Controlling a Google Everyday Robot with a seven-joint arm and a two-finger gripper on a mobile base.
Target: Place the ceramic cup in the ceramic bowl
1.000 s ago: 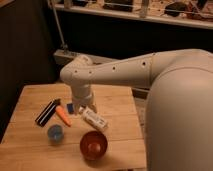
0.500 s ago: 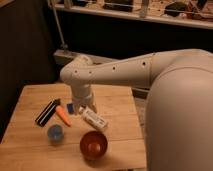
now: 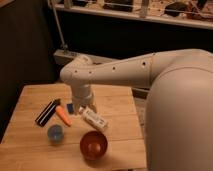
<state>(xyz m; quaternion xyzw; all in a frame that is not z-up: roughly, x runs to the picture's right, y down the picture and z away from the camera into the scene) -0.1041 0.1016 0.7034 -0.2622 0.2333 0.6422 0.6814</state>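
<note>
Seeing cup, light blue, upright on wooden table, front-left part, touching nothing else. Just right of it and a bit nearer the front edge: bowl, reddish-brown, glossy, upright, clearly wider than cup. Gap between the two, no contact.

Behind cup: orange carrot-shaped piece lying slanted. Left of that, flat black bar. Just beyond the orange piece, small dark-blue piece. Behind bowl: white packet lying diagonal.

Over table middle: gripper, pointing down, between dark-blue piece and white packet, behind both cup and bowl. Fingers spread, gripping nothing.

Reaching in from right: white arm. Filling right side: bulky white body. Across the back: shelf rail against dark wall.
</note>
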